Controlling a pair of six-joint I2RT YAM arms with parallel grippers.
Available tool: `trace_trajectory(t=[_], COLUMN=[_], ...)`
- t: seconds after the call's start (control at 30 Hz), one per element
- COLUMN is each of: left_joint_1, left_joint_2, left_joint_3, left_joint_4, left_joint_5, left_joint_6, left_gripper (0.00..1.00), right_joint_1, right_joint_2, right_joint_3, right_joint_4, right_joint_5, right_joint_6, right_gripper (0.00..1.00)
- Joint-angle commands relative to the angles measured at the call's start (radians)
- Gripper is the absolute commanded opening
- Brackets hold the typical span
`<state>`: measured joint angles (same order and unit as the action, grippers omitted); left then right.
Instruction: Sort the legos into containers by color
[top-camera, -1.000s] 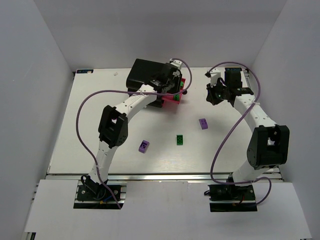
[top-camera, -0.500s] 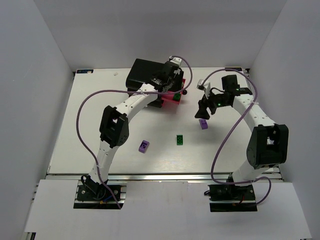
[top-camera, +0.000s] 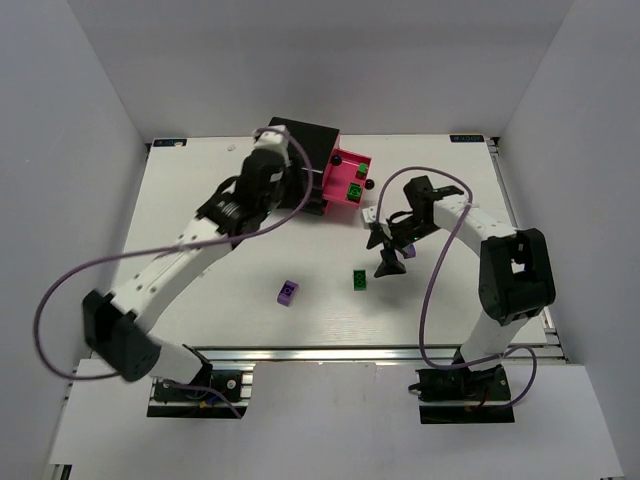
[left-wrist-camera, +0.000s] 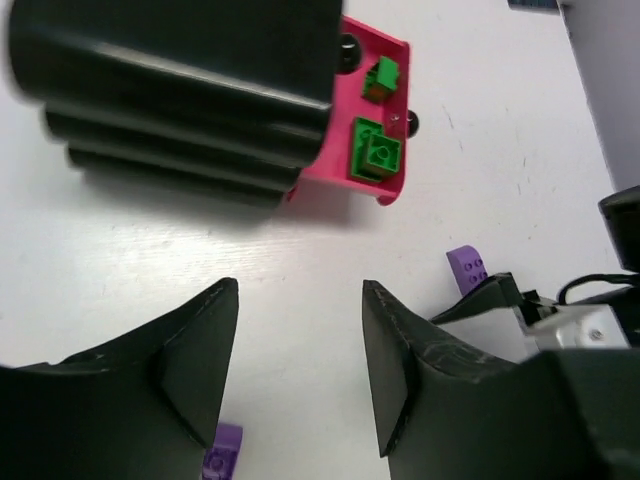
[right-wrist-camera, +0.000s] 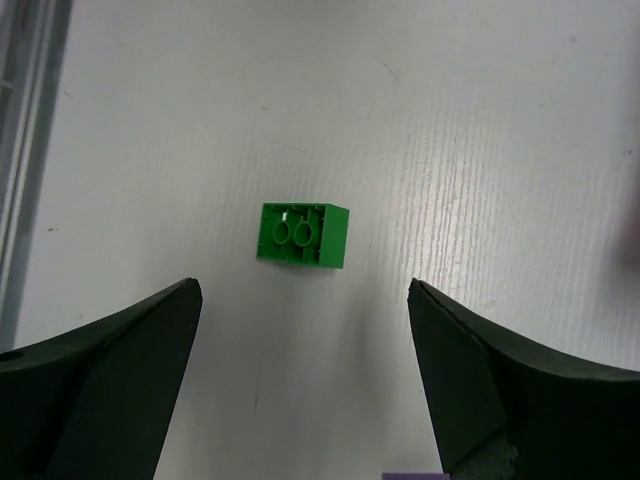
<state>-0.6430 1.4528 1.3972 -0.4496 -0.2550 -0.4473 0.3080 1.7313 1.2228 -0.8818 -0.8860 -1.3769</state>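
Observation:
The black cabinet (top-camera: 300, 150) lies at the back, with one pink drawer (top-camera: 345, 172) pulled open and two green legos (top-camera: 355, 190) in it; both also show in the left wrist view (left-wrist-camera: 376, 152). My left gripper (top-camera: 288, 195) hangs open and empty above the table near the drawer (left-wrist-camera: 300, 287). My right gripper (top-camera: 385, 252) is open and empty (right-wrist-camera: 303, 287). A green lego (top-camera: 359, 280) lies studs down just ahead of it (right-wrist-camera: 302, 235). One purple lego (top-camera: 405, 250) lies beside the right gripper, another (top-camera: 288, 291) further left. No lime-yellow legos show.
White walls close in the table on the left, back and right. The metal rail (top-camera: 330, 350) runs along the near edge. The right arm's purple cable (top-camera: 435, 290) loops over the table's right side.
My left arm has pulled back from the drawer and swung left, uncovering the open drawer. My right gripper has come down toward the table's middle, over the purple and green legos.

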Motion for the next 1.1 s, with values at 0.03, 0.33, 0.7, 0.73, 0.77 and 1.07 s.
trace_trajectory(t=[0.03, 0.33, 0.7, 0.73, 0.77, 1.07], left_joint_1=[0.008, 0.008, 0.008, 0.008, 0.008, 0.008], left_joint_2=[-0.202, -0.486, -0.460, -0.457, -0.454, -0.440], left_joint_3=[-0.251, -0.540, -0.569, -0.573, -0.575, -0.576], left_joint_4=[-0.078, -0.169, -0.164, -0.163, -0.159, -0.147], left_joint_5=[-0.112, -0.190, -0.187, -0.185, -0.184, -0.176], left_joint_6=[-0.183, -0.370, -0.383, -0.383, -0.381, -0.380], left_gripper=[0.63, 0.66, 0.67, 0.67, 0.67, 0.67], right_joint_1=[0.077, 0.166, 0.207, 0.212, 0.212, 0.180], right_joint_2=[-0.002, 0.034, 0.070, 0.068, 0.067, -0.033], right_joint_3=[-0.064, -0.135, -0.140, -0.140, -0.140, -0.091], right_joint_4=[0.186, 0.392, 0.411, 0.391, 0.380, 0.279], right_joint_5=[0.079, 0.234, 0.262, 0.256, 0.256, 0.180], right_joint_6=[0.129, 0.305, 0.306, 0.283, 0.277, 0.301], right_gripper=[0.89, 0.82, 0.48, 0.44, 0.35, 0.00])
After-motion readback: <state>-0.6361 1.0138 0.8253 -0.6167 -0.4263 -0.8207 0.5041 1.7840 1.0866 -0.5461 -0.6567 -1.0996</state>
